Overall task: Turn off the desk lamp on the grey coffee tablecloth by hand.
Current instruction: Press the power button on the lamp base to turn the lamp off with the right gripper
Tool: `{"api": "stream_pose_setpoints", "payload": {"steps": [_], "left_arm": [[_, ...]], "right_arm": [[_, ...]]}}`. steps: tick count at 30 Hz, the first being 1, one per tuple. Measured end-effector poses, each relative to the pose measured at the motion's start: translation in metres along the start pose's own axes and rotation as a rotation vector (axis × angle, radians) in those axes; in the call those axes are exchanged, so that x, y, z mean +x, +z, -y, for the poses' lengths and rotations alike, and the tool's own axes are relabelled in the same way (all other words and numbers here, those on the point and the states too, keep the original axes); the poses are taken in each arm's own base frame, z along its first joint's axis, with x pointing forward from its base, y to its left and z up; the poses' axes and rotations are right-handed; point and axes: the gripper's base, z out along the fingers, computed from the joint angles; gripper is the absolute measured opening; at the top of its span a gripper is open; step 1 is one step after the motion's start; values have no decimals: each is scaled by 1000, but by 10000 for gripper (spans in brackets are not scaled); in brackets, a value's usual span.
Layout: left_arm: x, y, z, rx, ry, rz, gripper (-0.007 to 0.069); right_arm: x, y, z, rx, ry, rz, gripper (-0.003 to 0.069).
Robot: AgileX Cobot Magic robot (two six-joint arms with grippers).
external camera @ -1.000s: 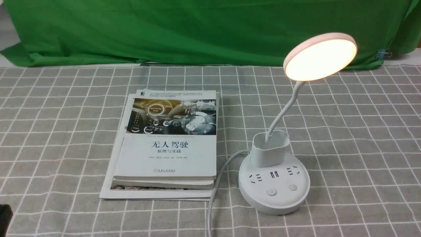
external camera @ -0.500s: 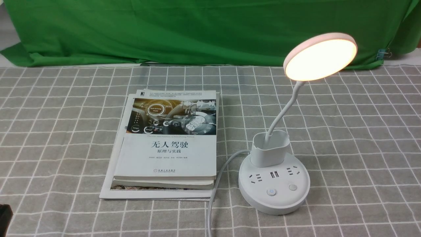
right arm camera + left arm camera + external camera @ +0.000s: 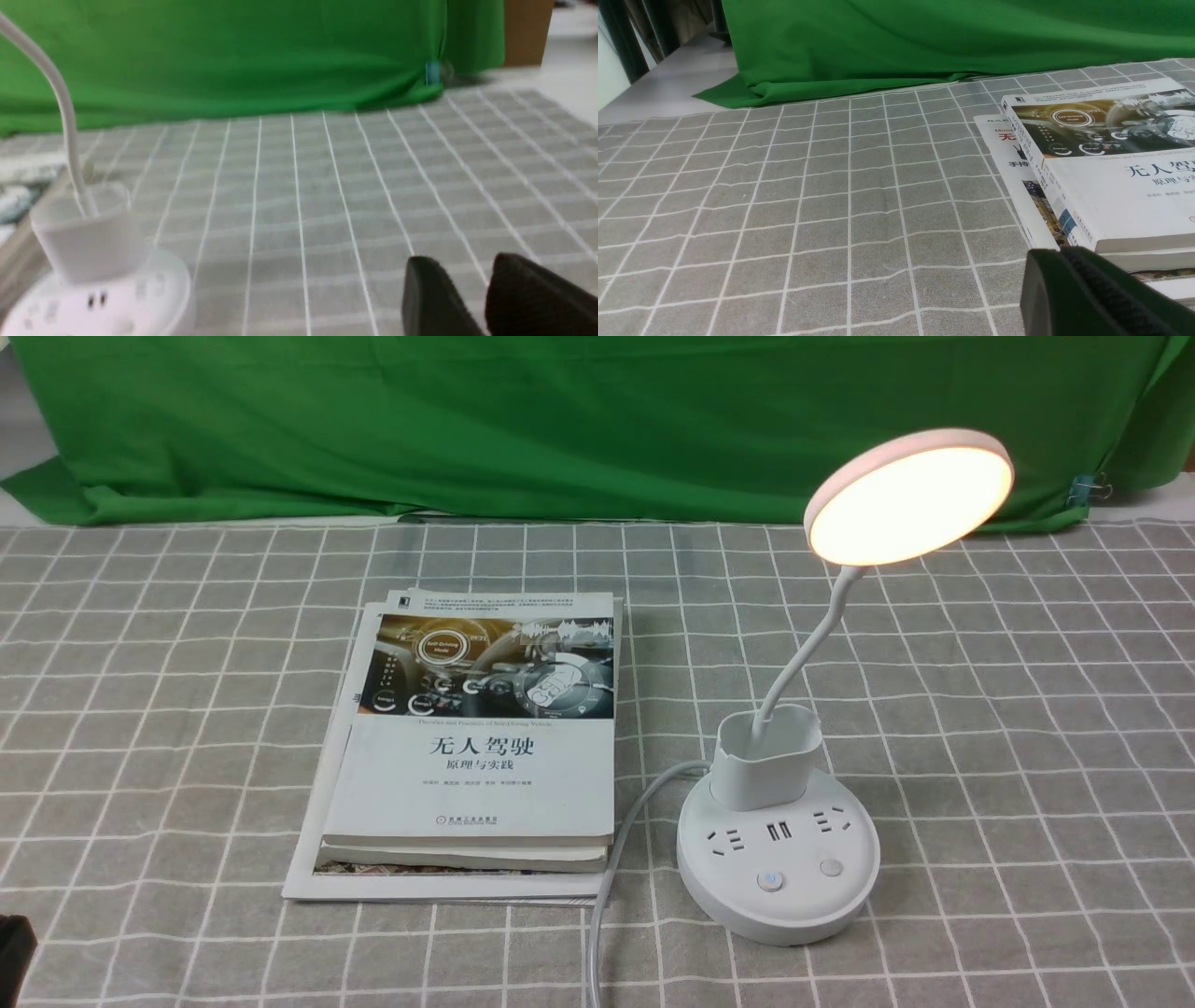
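Observation:
The white desk lamp (image 3: 778,868) stands at the right on the grey coffee tablecloth (image 3: 1027,756). Its round head (image 3: 910,499) glows warm. Two buttons (image 3: 768,881) sit at the front of its base, and the left one shows a small blue light. In the right wrist view the lamp (image 3: 93,242) is blurred and off to one side. My right gripper (image 3: 461,259) is open and empty above bare cloth, apart from the lamp. My left gripper (image 3: 1059,251) is shut on nothing, close to the books. Only a dark corner of my left arm (image 3: 14,943) shows in the front view.
Two stacked books (image 3: 476,747) lie on a magazine left of the lamp. The lamp's white cord (image 3: 616,840) runs between them toward the front edge. A green backdrop cloth (image 3: 560,420) hangs along the back, with a blue clip (image 3: 1088,488) at its right end.

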Motion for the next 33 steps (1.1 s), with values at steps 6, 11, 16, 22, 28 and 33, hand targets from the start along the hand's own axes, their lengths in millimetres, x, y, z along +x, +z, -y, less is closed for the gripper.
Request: {"api": "stream_pose_setpoints", "payload": {"steps": [6,11,16,22,28,33], "left_arm": [[0,0,0,0,0,0,1],[0,0,0,0,0,0,1],[0,0,0,0,0,0,1],[0,0,0,0,0,0,1],[0,0,0,0,0,0,1],[0,0,0,0,0,0,1]], "right_arm": [[-17,-2,-2,-15,-58,183,241],[-23,-3,-3,-23,-47,256,241],[-26,-4,-3,-42,62,288,241],[-38,-9,-4,-82,146,432,241],[-60,-2,-5,-68,236,288,241],[-102,14,-8,-15,253,70,241]]}}
